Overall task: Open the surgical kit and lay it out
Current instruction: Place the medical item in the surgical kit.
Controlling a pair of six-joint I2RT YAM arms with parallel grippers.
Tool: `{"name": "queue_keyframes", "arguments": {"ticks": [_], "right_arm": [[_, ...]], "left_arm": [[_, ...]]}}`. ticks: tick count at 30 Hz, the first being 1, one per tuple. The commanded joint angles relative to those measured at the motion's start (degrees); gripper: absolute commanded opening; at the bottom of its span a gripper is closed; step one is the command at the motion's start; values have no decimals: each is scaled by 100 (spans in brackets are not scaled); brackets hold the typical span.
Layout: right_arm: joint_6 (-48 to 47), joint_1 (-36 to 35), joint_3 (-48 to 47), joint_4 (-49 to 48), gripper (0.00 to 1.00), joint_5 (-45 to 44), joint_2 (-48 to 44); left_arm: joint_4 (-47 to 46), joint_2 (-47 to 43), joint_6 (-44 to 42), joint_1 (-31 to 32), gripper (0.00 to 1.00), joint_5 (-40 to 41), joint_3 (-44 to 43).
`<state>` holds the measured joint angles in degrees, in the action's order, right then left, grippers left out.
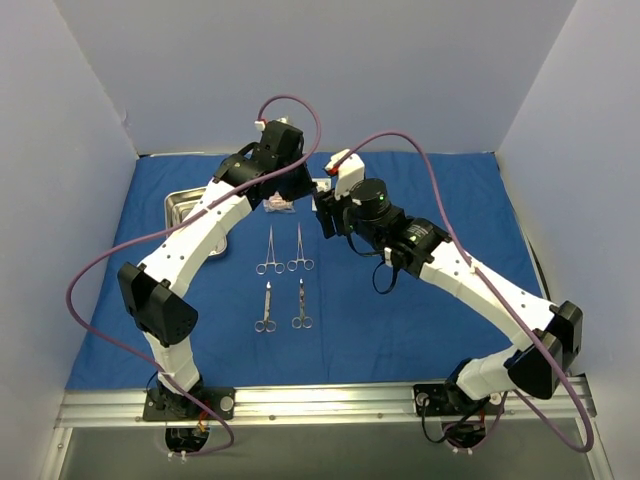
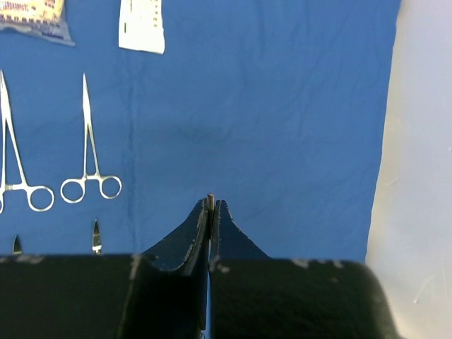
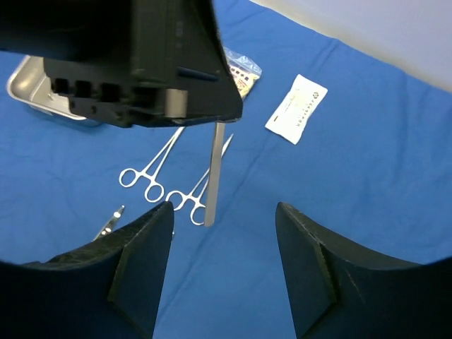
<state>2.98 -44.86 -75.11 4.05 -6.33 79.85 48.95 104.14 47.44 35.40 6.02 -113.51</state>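
Left end effector point(image 2: 212, 206) (pinching tweezers point(image 3: 214, 173)) hangs over bare blue cloth point(image 2: 282, 106) near its edge.

On the cloth point(image 1: 420, 320), four instruments point(image 1: 270, 255) lie in two rows, packets point(image 1: 279, 204) behind them, tray point(image 1: 178, 205) far left.

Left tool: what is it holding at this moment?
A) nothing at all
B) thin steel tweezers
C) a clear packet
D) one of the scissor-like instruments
B: the left tool is shut on the tweezers, which hang down from it as a thin steel strip in the right wrist view.
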Motion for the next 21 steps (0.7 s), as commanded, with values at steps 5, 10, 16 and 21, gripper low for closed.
{"name": "queue_keyframes", "arguments": {"ticks": [5, 10, 16, 21], "right_arm": [[-341, -321, 102, -572, 46, -756, 223], [-465, -409, 190, -713, 37, -905, 390], [-544, -453, 269, -818, 27, -1116, 557], [-579, -480, 322, -854, 13, -1160, 584]], "left_arm": [[299, 19, 265, 46, 2, 83, -356], [308, 10, 353, 46, 2, 66, -347], [370, 28, 459, 38, 2, -13, -347], [387, 54, 520, 29, 2, -110, -338]]}}
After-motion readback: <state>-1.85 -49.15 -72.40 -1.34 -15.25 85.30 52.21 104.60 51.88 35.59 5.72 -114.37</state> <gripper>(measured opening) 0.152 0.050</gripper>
